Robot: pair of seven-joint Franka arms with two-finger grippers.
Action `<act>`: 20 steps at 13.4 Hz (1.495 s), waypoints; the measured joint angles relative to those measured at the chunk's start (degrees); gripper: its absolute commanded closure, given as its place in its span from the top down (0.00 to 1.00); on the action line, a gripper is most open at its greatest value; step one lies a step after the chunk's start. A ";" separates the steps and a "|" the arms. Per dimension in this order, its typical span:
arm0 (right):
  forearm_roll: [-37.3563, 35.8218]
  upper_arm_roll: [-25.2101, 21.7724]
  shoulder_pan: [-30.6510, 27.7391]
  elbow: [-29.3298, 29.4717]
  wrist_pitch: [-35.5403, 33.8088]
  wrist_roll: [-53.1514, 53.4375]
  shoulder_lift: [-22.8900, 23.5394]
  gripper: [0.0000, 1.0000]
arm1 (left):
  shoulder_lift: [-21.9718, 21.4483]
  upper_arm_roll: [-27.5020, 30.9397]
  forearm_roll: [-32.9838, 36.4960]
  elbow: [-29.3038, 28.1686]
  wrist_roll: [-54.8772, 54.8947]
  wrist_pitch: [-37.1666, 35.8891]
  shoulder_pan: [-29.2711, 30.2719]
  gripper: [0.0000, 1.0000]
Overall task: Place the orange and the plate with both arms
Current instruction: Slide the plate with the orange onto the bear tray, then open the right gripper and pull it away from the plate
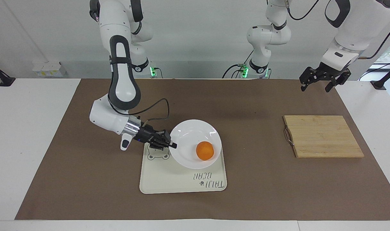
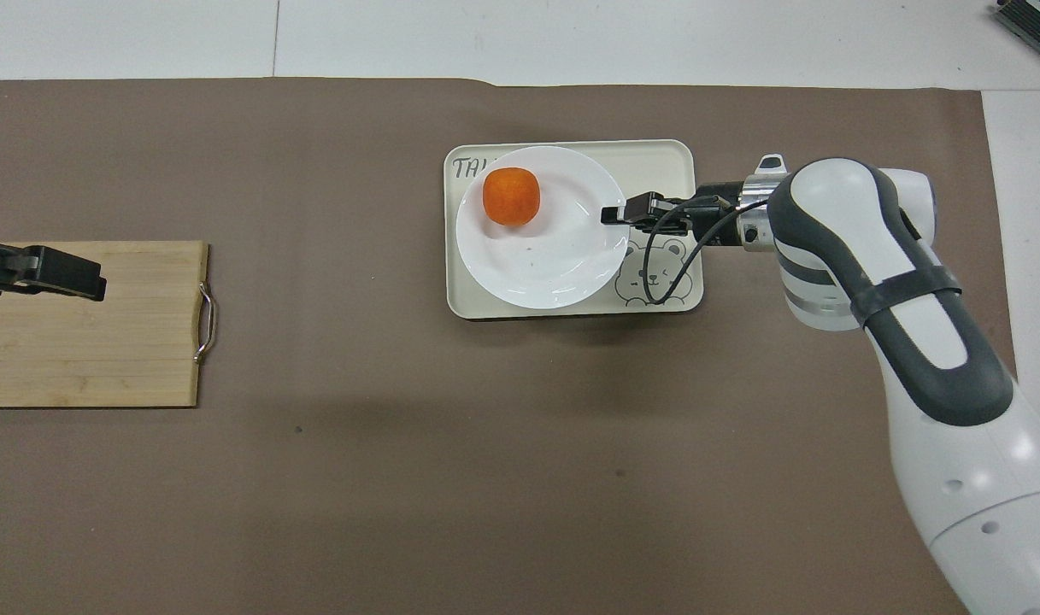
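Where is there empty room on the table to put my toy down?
The brown mat is bare between the wooden board and the tray, and along the robots' edge. The tray is crowded: the plate with the orange, held by the right gripper, is over it. The left gripper waits, open, over the mat beside the board.

lab: robot arms [image 1: 121,73], papered table [image 1: 246,192]
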 measured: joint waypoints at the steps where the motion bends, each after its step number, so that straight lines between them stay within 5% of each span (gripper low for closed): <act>1: 0.00 -0.04 -0.26 2.26 0.04 0.00 2.56 0.00 | 0.00 0.00 0.00 0.00 0.00 0.00 0.00 1.00; 4: -0.52 -0.34 -1.07 5.84 0.12 -1.13 7.23 0.00 | 0.00 0.00 0.00 0.00 0.00 0.00 0.00 1.00; 13: -1.17 -0.27 -2.38 5.82 0.01 -6.51 9.04 0.00 | 0.00 0.00 0.00 0.00 0.00 0.00 0.00 1.00; 14: -1.17 -0.27 -2.27 5.77 0.01 -6.51 9.12 0.29 | 0.00 0.00 0.00 0.00 0.00 0.00 0.00 1.00; 15: -1.17 -0.27 -2.21 5.70 -0.01 -6.49 9.17 0.93 | 0.00 0.00 0.00 0.00 0.00 0.00 0.00 1.00; 16: -1.21 -0.27 -2.20 5.63 -0.02 -6.42 9.17 1.00 | 0.00 0.00 0.00 0.00 0.00 0.00 0.00 1.00; 20: -9.52 -0.36 -2.14 6.33 -0.02 -3.17 8.51 1.00 | 0.00 0.00 0.00 0.00 0.00 0.00 0.00 1.00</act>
